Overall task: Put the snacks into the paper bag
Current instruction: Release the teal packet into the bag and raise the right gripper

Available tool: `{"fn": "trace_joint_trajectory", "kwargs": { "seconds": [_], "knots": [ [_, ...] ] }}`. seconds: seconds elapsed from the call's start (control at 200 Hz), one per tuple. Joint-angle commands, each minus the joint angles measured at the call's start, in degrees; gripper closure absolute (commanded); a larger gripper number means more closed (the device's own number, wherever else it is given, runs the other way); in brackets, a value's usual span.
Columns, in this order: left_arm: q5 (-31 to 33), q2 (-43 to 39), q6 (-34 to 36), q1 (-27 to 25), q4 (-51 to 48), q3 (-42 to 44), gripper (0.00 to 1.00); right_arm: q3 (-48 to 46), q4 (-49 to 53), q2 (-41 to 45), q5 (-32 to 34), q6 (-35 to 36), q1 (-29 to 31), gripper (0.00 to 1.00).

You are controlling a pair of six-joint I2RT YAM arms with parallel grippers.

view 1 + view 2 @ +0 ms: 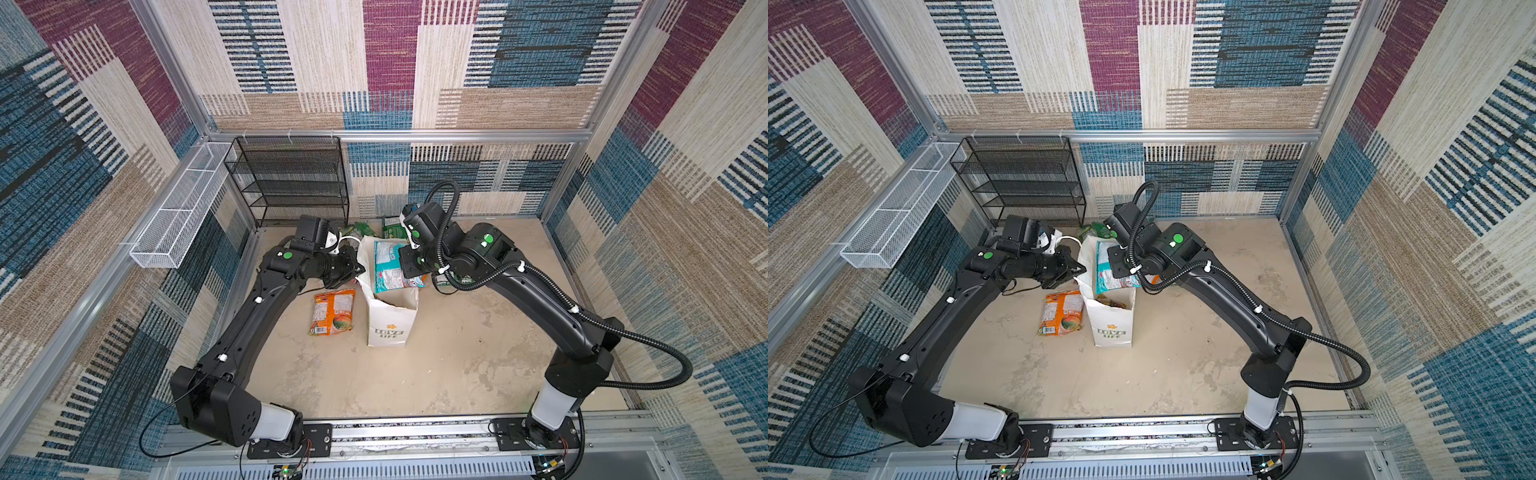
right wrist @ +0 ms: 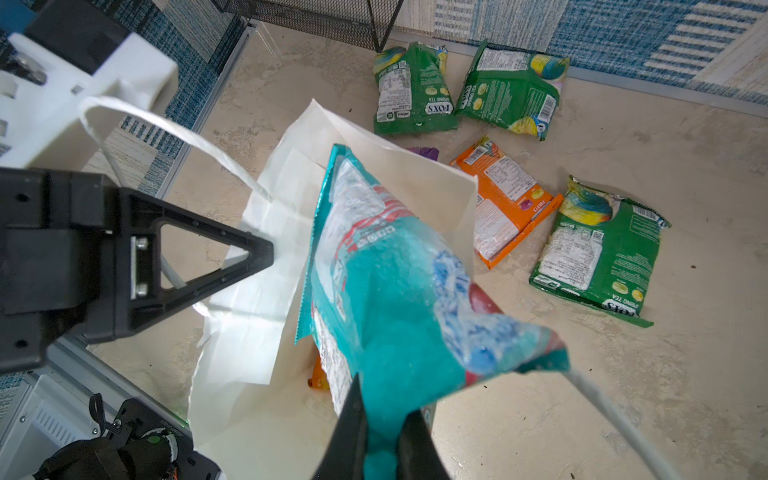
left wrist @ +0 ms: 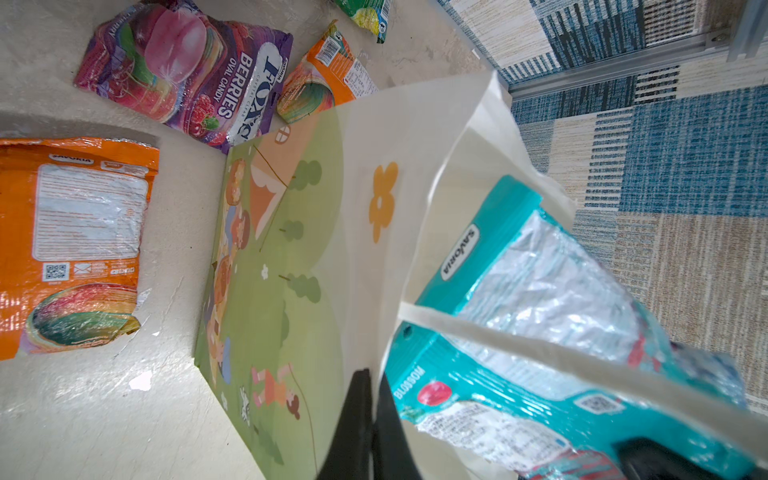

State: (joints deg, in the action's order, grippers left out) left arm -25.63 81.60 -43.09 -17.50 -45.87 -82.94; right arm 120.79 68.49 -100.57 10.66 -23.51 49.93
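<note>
The white paper bag (image 1: 392, 318) (image 1: 1113, 322) stands open mid-floor. My left gripper (image 3: 372, 374) (image 1: 358, 272) is shut on its left rim (image 3: 415, 137), one finger inside and one outside. Over the mouth (image 2: 266, 291), my right gripper (image 2: 384, 403) (image 1: 1116, 261) is shut on a teal snack packet (image 2: 395, 291) (image 1: 390, 266) (image 3: 540, 311), whose lower end dips into the bag. An orange packet (image 2: 319, 374) lies inside at the bottom. On the floor lie an orange packet (image 1: 332, 311) (image 3: 70, 249) left of the bag, a pink one (image 3: 187, 75), a small orange one (image 2: 507, 199) and three green ones (image 2: 415, 91) (image 2: 515, 87) (image 2: 602, 257) behind it.
A black mesh rack (image 1: 291, 178) stands against the back wall at the left. A white wire basket (image 1: 178, 208) hangs on the left wall. Patterned walls close in the floor on three sides, and the arms' rail (image 1: 415, 432) runs along the front.
</note>
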Motion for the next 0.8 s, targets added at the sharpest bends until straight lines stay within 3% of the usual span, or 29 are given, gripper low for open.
{"fn": "trace_joint_trajectory", "kwargs": {
  "seconds": [0.0,0.426,0.536,0.791],
  "knots": [
    [-0.3,-0.15,-0.26,0.09,1.39,0.01,1.0,0.64,-1.68,0.66,0.07,0.38,0.14,0.85],
    [-0.19,-0.12,-0.29,0.1,1.44,0.06,1.0,-0.47,-7.84,4.79,-4.92,0.99,0.21,0.7],
    [-0.21,-0.13,-0.34,0.1,1.55,0.1,1.0,-0.95,-11.29,8.49,-4.92,1.53,0.19,0.57],
    [-0.29,-0.24,-0.48,0.19,1.41,0.14,1.0,-4.07,-13.58,14.58,2.9,0.86,-0.6,0.31]
  ]
}}
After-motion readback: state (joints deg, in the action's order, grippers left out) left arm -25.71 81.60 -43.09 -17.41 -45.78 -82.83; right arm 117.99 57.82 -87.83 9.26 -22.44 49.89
